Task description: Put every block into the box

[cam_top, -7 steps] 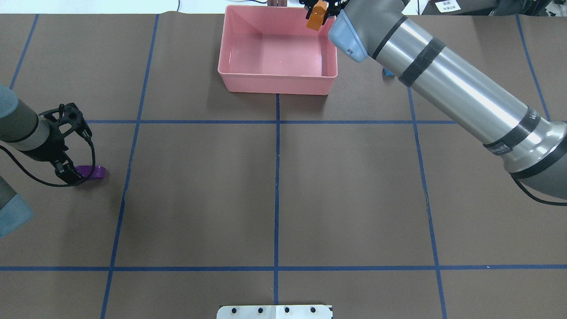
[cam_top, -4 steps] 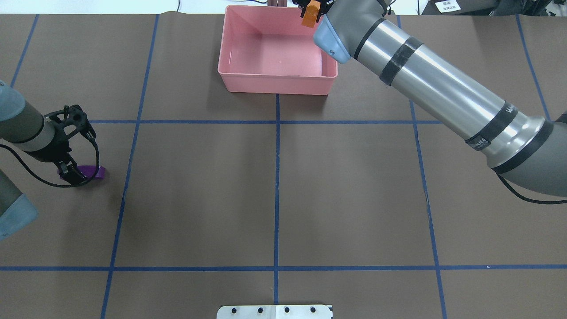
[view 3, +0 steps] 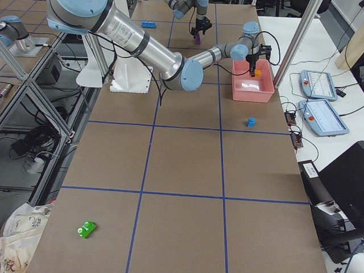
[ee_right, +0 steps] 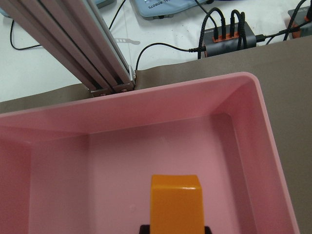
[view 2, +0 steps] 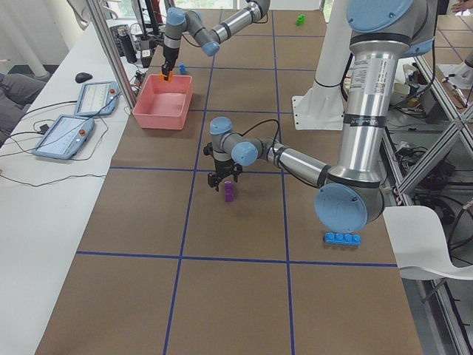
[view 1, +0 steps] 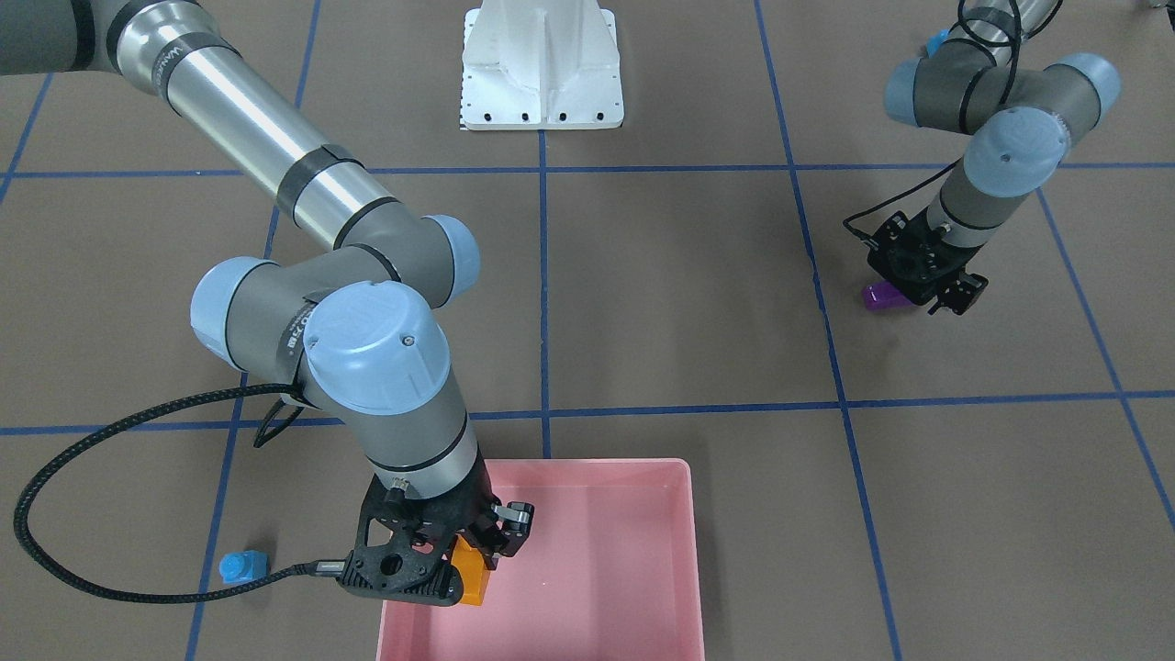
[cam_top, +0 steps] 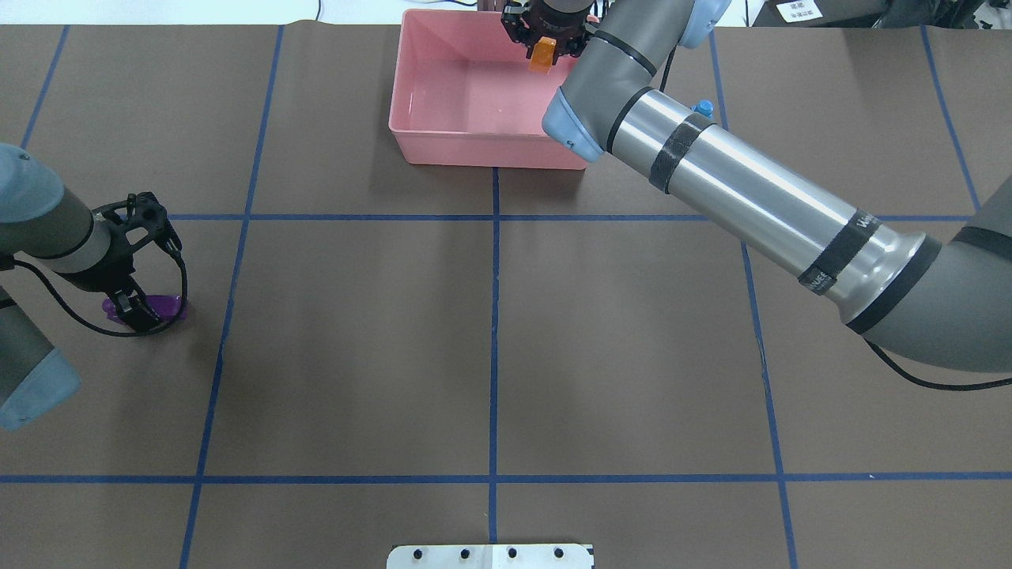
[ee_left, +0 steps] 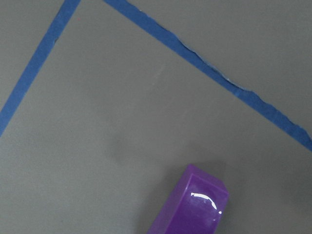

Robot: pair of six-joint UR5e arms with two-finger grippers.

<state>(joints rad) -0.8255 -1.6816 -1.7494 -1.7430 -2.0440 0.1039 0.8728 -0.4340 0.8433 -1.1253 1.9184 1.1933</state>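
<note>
The pink box (cam_top: 490, 152) stands at the table's far middle. My right gripper (cam_top: 544, 49) is shut on the orange sloped block (cam_top: 542, 58) and holds it above the box's inside, near its far right corner. The right wrist view shows the orange block (ee_right: 175, 202) over the box floor (ee_right: 122, 170). My left gripper (cam_top: 133, 310) is open and straddles the long purple block (cam_top: 168, 304), which lies on the table at the left. The purple block's end shows in the left wrist view (ee_left: 195, 209). The front view shows both grippers (view 1: 473, 551) (view 1: 950, 298).
A small light-blue block (cam_top: 702, 107) sits just right of the box. A long four-stud light-blue block (view 2: 341, 238) lies near the left arm's base. A green block (view 3: 86, 229) lies far off on the robot's right. The white base plate (cam_top: 490, 555) is at the near edge.
My right arm has lowered the orange block over the box's inside. My left gripper has come down slightly over the purple block.
</note>
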